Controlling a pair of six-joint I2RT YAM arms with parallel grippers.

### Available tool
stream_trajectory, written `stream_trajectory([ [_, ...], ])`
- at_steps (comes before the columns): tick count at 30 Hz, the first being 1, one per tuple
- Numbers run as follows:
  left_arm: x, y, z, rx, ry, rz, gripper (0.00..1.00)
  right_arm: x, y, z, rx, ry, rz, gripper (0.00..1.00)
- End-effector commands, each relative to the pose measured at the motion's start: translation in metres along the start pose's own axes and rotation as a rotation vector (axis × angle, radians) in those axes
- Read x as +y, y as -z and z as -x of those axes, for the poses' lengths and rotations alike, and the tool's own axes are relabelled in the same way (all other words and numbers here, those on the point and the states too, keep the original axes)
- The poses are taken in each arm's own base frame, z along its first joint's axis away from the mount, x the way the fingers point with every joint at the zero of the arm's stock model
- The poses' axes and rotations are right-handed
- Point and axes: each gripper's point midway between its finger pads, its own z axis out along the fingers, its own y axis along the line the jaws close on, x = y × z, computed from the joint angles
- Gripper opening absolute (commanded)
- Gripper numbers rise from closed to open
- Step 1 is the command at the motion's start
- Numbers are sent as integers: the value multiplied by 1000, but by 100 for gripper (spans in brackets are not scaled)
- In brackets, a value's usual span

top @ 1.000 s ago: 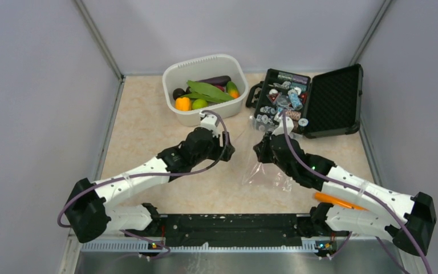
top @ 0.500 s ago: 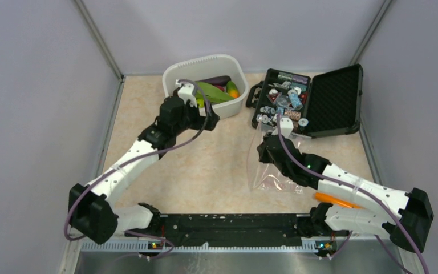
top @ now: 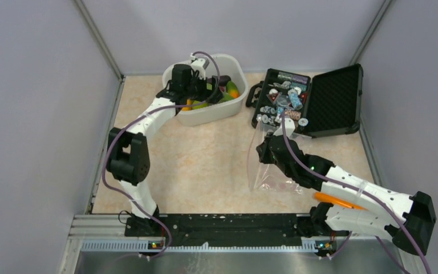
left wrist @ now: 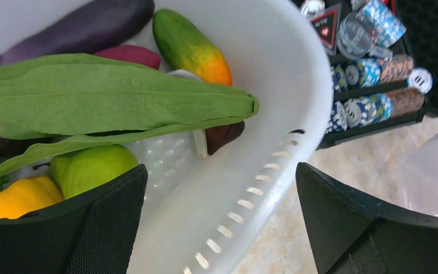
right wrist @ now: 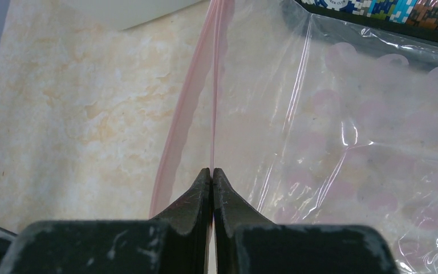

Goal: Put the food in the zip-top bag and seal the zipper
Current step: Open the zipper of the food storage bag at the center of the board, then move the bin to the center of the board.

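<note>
The left gripper point(left wrist: 219, 222) hangs with its jaws spread wide and empty over the white tub point(left wrist: 285, 85), whose rim runs between the two fingers. The food lies ahead of them and toward the left finger: a long leafy piece point(left wrist: 108, 100) draped over a round green fruit point(left wrist: 91, 165) and a yellow pepper point(left wrist: 11, 197), with the eggplant point(left wrist: 74, 25) farthest beyond. The right gripper point(right wrist: 212, 171) is clenched on one lip of the zip-top bag point(right wrist: 331, 142), right at the pink zipper point(right wrist: 193, 97), and the other lip sags away to the jaws' left. The film looks thin, limp and slippery, so the stiffer strip seems the soundest hold. The toys are probably light and smooth. The round ones may squirt out, so a pinch across the middle suits them.
</note>
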Motion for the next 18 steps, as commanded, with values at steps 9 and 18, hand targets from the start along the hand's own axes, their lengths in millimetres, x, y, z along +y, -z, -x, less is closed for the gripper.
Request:
stream_trajectory([
  [9, -52, 9, -48, 193, 3, -462, 99, -15, 10, 11, -54, -36, -35, 0],
  [18, -78, 48, -106, 341, 56, -532, 98, -33, 17, 25, -99, -1, -117, 0],
])
